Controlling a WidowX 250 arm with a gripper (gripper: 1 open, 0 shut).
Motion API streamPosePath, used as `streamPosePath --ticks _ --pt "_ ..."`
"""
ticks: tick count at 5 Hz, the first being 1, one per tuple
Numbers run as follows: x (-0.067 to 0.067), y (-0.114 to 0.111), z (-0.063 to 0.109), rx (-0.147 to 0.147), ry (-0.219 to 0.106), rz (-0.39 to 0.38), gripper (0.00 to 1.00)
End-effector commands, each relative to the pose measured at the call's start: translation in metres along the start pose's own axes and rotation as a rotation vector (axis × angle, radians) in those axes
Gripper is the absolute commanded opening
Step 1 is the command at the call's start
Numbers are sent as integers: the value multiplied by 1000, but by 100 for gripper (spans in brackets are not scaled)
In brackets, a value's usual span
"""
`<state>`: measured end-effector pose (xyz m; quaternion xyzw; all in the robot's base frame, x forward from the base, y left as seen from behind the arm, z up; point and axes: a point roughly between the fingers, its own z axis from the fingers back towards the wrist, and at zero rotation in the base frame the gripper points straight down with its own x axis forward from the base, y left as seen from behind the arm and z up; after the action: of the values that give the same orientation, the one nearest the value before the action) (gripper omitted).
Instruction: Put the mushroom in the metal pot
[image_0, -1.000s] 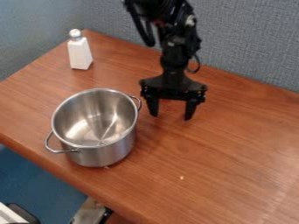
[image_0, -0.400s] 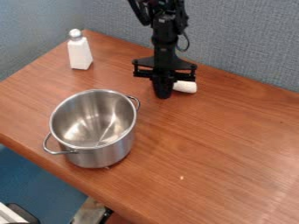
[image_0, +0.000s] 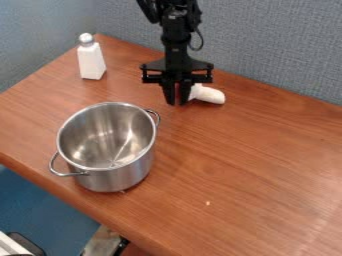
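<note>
Mushroom (image_0: 207, 95): lies on its side on the desk (image_0: 254, 170), long axis running roughly left to right across the view and tipped slightly downward to the right; the pale end points right, while the left end is hidden behind the end effector (image_0: 175, 97), so the cap cannot be made out. Visible part: a short, thick, cream-white cylinder, rounded at its free end, small against everything else on the desk. Location: far side of the desk, near the back edge where the wood meets the grey-blue wall, just right of the end effector and well apart from the metal pot (image_0: 110, 146). End effector: points straight down, fingers drawn close together with only a narrow gap, tips at or near the desk surface beside the mushroom; whether they grip the mushroom cannot be told. Metal pot: shiny steel, straight-sided, upright, mouth open, loop handles at the rim, standing near the front-left edge of the desk. White bottle (image_0: 90, 57): upright near the back-left edge. Open room: broad bare wood between the mushroom and pot, and across the right half.
</note>
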<state>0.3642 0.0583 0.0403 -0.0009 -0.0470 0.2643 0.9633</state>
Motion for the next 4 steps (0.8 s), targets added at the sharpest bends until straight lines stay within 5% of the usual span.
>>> streamPosePath --ticks 1,2,3,4 --pt "23 1 41 -74 -96 86 100" --pt "29 0 62 -132 -108 163 0" --pt "29 16 105 -176 -119 230 100" --pt "25 22 99 -166 -63 118 100"
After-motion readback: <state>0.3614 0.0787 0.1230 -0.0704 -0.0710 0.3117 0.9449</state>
